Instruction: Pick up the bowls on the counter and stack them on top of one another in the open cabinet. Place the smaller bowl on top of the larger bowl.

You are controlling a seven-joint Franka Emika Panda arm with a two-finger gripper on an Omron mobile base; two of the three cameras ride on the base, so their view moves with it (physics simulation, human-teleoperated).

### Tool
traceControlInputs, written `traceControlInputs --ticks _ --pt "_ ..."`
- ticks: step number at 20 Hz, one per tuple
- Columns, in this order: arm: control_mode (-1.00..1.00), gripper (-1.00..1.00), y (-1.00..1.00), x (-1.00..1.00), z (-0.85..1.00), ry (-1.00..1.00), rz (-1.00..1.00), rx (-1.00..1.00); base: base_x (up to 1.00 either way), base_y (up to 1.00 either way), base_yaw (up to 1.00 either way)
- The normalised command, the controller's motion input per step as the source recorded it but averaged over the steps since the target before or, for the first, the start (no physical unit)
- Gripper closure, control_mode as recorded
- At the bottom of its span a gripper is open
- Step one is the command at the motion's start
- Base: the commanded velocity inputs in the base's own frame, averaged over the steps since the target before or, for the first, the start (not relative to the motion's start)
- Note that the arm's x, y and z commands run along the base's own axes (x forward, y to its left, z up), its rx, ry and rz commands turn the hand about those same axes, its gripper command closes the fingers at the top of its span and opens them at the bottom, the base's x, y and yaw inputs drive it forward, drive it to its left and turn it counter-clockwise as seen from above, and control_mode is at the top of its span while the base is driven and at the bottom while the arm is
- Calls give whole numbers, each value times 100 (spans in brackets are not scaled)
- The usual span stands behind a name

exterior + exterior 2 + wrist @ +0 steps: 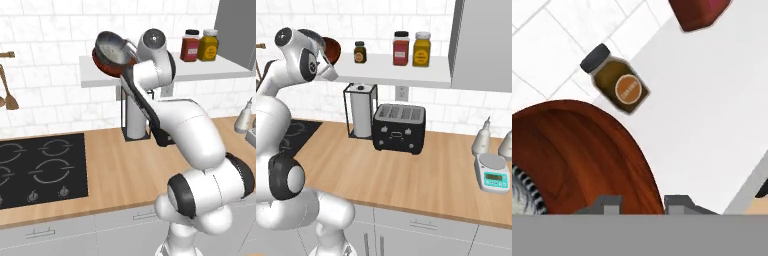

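Note:
The larger bowl (106,66), wide and red-brown, hangs tilted at the left end of the white shelf (210,67). The smaller bowl (112,46), dark grey with a pale speckled inside, lies in it and leans the same way. In the hand view my gripper (642,202) straddles the rim of the larger bowl (582,155), and red-brown surface fills the gap between the fingertips. The smaller bowl (521,189) peeks in at the left edge there. From the right base view the larger bowl (332,47) sits just beyond my hand. The counter (125,160) lies below, bare of bowls.
On the shelf stand a brown jar (359,51), a red jar (401,48) and a yellow jar (421,49). On the counter are a paper towel holder (361,117), a black toaster (399,128), a scale (492,172) and the cooktop (40,167).

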Motion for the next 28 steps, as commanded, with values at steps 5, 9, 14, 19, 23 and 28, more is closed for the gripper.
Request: traceControlInputs --ticks 5,9,14,19,23,28 --pt "-100 100 0 32 0 3 -12 1 0 0 0" --pt "-100 100 0 90 -8 3 -4 0 0 0 0" --pt "-100 -100 0 80 -18 1 -1 1 0 0 0" --pt "-100 -100 -5 -29 10 -7 0 2 0 0 0" --pt "-100 -100 -35 -100 27 -21 -3 9 0 0 0" --pt "-100 -100 -80 -100 -51 -16 -2 4 0 0 0"
